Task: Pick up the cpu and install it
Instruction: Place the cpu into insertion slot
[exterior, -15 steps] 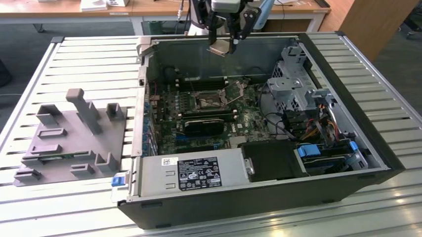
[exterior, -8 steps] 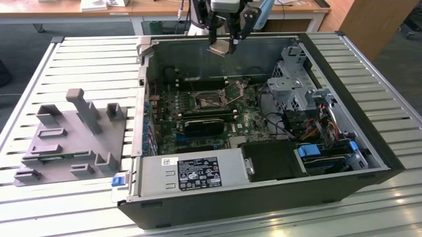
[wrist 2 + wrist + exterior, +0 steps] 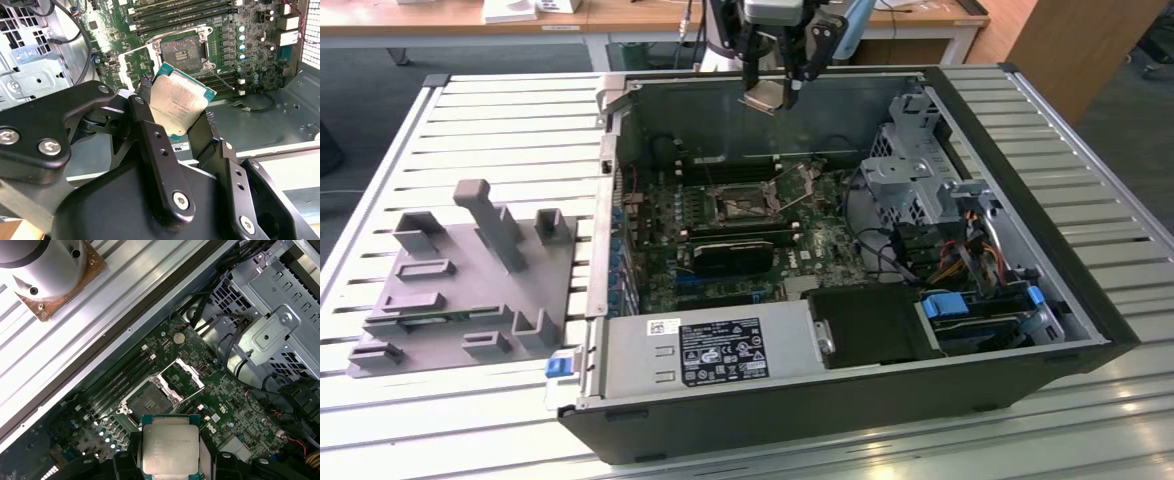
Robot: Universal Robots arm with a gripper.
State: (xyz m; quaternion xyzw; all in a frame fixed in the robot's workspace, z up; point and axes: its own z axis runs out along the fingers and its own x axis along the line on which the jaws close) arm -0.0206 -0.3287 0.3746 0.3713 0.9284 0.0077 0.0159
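jaws grip the cpu (image 3: 181, 107) — two opposite edges covered.

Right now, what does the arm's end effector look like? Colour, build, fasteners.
The end effector is matte black: a bulky rounded body carrying two jointed, bar-like fingers, each drilled with small holes and pinned by silver socket-head screws at the pivots. In the exterior view a light grey wrist section sits above it.
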